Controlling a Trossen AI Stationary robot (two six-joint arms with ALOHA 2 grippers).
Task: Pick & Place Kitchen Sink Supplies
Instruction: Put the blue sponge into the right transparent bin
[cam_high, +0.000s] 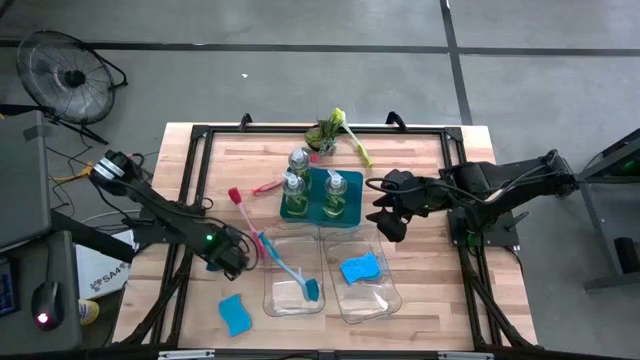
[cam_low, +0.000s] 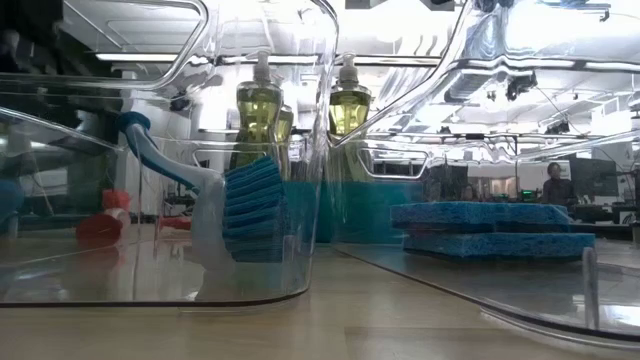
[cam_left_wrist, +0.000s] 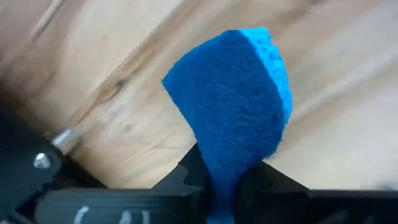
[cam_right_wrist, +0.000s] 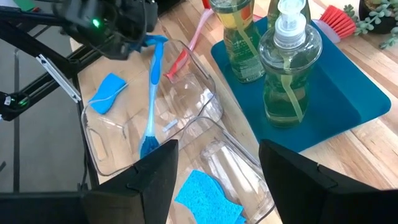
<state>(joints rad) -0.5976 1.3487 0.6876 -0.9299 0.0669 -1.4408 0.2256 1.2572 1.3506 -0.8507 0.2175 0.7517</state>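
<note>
L gripper (cam_high: 240, 256) pinches a blue sponge (cam_left_wrist: 233, 106) just left of the left bin (cam_high: 272, 300), blue brush (cam_high: 290, 272) leaning in it, 2nd sponge (cam_high: 360, 268) in the right bin (cam_high: 385, 300), R gripper (cam_high: 385, 212) spread, nothing btwn its fingers, beside the teal tray (cam_high: 310, 212).

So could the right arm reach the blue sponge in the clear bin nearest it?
Probably yes. The right gripper hangs open just beside that clear bin, the bin has no lid, and nothing lies over the blue sponge.

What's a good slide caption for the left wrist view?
Left gripper shut on a blue sponge above the wooden table.
</note>
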